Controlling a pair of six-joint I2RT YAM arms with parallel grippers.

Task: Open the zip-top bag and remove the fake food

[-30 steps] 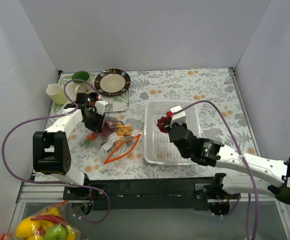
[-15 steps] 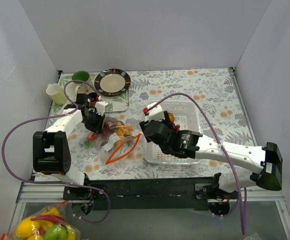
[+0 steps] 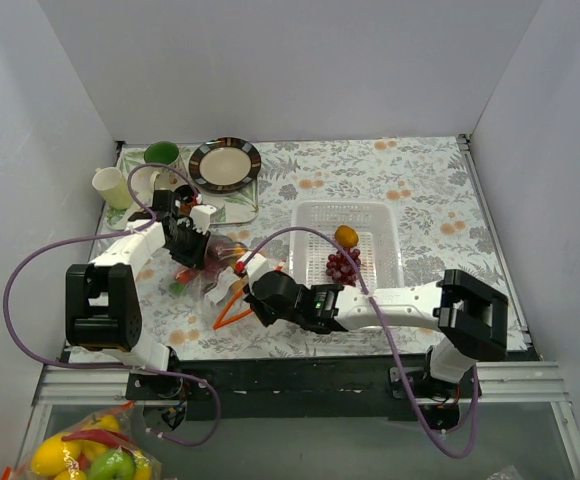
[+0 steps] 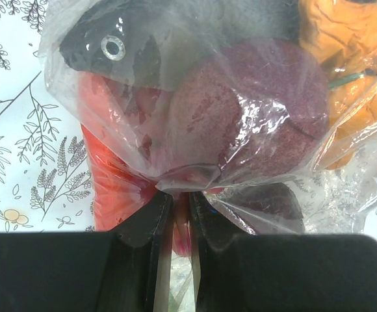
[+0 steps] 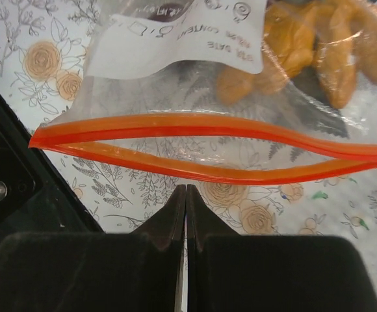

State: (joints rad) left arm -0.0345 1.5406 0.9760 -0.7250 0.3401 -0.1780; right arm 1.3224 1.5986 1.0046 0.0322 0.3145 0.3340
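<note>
The zip-top bag (image 3: 228, 272) lies on the flowered cloth, its red-orange zip strip (image 5: 208, 146) gaping open. My left gripper (image 4: 181, 198) is shut on a fold of the bag's closed end (image 4: 195, 175). Through the plastic I see a grey fish (image 4: 110, 45), a red chili (image 4: 110, 175), a dark red round piece (image 4: 253, 123) and orange pieces (image 5: 318, 45). My right gripper (image 5: 186, 188) is shut and empty, just short of the zip strip. It also shows in the top view (image 3: 245, 290). An orange fruit (image 3: 346, 236) and a grape bunch (image 3: 342, 265) lie in the clear basket (image 3: 390, 250).
A dark plate (image 3: 224, 163), a green cup (image 3: 161, 154), a cream cup (image 3: 111, 186) and a white cup (image 3: 145, 180) stand at the back left. A bag of lemons and a green apple (image 3: 90, 455) lies below the table's near edge. Grey walls enclose three sides.
My right gripper let the grape bunch go into the basket and swung left to the bag's mouth. The left gripper has kept its hold on the bag.
</note>
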